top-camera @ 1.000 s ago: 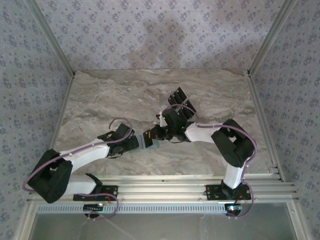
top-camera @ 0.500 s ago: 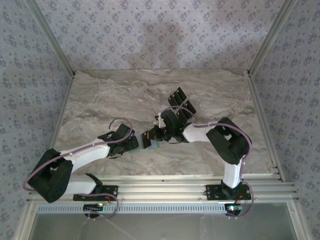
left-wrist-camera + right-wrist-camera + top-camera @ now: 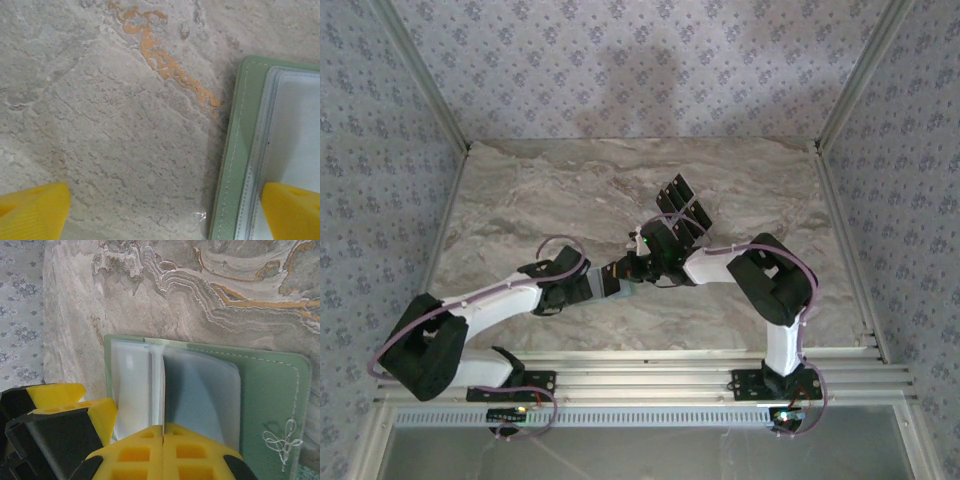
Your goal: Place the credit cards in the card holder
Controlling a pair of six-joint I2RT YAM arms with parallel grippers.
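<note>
Finding: the card holder (image 3: 265,390) lies open and flat on the marble table (image 3: 540,190), at mid-table, directly between my two wrists. Its green cover faces down and its clear sleeves (image 3: 200,390) face up, and a small stitched mark (image 3: 284,439) shows on the cover flap. My right gripper (image 3: 163,450) is pressed together, with its tips set at the near edge of the sleeves, right on the fold between the two leaves. A dark card is caught between the tips. My left gripper (image 3: 160,212) is spread wide: one finger hangs over bare marble and the other over the holder's sleeve side, so the holder's stitched green edge runs between them. It grips nothing that I can see. In the right wrist view the holder's long axis runs across the frame and the fold points straight away from my tips. In the overhead view, a fan of dark flat pieces, which I take for the other credit cards (image 3: 682,203), lies on the far side of my right wrist, just beside it and well apart from my left. Judgement: no card is yet in a sleeve, and the right arm already holds one over the holder. The left is placed to steady the holder.
</note>
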